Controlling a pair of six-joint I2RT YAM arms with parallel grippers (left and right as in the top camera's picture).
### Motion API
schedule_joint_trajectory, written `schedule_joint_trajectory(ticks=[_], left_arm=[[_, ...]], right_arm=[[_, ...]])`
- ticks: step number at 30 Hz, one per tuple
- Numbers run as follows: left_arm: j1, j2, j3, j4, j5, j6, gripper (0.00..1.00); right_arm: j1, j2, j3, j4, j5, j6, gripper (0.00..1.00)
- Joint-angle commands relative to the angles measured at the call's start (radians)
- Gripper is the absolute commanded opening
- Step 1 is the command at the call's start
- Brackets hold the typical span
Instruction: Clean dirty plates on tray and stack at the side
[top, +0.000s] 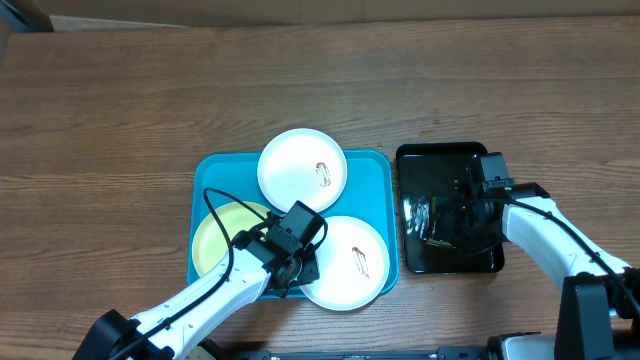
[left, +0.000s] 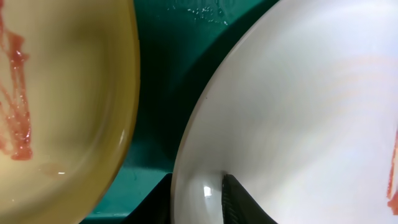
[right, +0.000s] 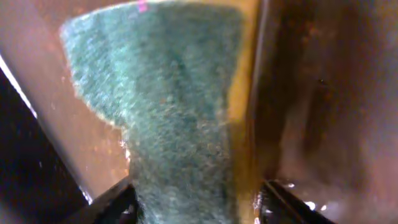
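Left end effector (left: 196, 188) straddling white plate (left: 298, 106) rim, right end effector (right: 196, 199) straddling green sponge (right: 168, 106), grip unclear, wrist views only

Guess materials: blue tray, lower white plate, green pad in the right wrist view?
Blue tray: likely moulded plastic, glossy, rounded rim.
White plate: glazed ceramic or melamine, unclear; smooth with a bright highlight.
Green pad: coarse scouring fibre on yellow foam, matte, fuzzy.
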Motion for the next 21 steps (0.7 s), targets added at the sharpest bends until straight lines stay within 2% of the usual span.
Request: schedule_joint_trajectory(ticks=[1,5,6,7,11,12,13,14,16,19,21], left_arm=[[-0.007,-0.004,-0.01,0.005,-0.011,-0.021,0.26],[-0.007,-0.004,-0.01,0.006,-0.011,-0.021,0.26],[-0.007,-0.004,-0.01,0.005,-0.011,-0.021,0.27],[-0.007,-0.004,-0.01,0.005,-0.011,-0.021,0.27],[-0.007,-0.004,-0.01,0.005,-0.011,-0.021,0.31],[-0.007,-0.004,-0.01,0.005,-0.011,-0.021,0.31],[-0.007,-0.004,-0.01,0.005,-0.011,-0.021,0.32],[-0.007,-0.004,-0.01,0.005,-0.011,-0.021,0.32],[-0.007,-0.004,-0.01,0.005,-0.011,-0.021,0.32],[-0.007,-0.004,-0.01,0.005,-0.011,-0.021,0.33],[-0.007,-0.004,-0.01,0.005,-0.011,-0.021,0.32]], right_arm=[[0.0,-0.006,-0.019,0.006,0.039,0.017,0.5],[0.0,-0.006,-0.019,0.006,0.079,0.018,0.26],[0.0,-0.006,-0.019,0.006,0.074,0.018,0.11],[0.0,-0.006,-0.019,0.005,0.066,0.018,0.04],[-0.001,-0.006,0.004,-0.016,0.029,0.017,0.04],[-0.001,-0.006,0.021,-0.03,0.025,0.017,0.22],[-0.001,-0.006,0.038,-0.043,0.026,0.017,0.48],[-0.001,-0.006,0.06,-0.056,0.026,0.016,0.59],[-0.001,-0.006,0.095,-0.062,0.031,0.014,0.74],[-0.001,-0.006,0.113,-0.015,0.073,0.013,0.76],[-0.001,-0.004,0.109,0.023,0.124,0.013,0.74]])
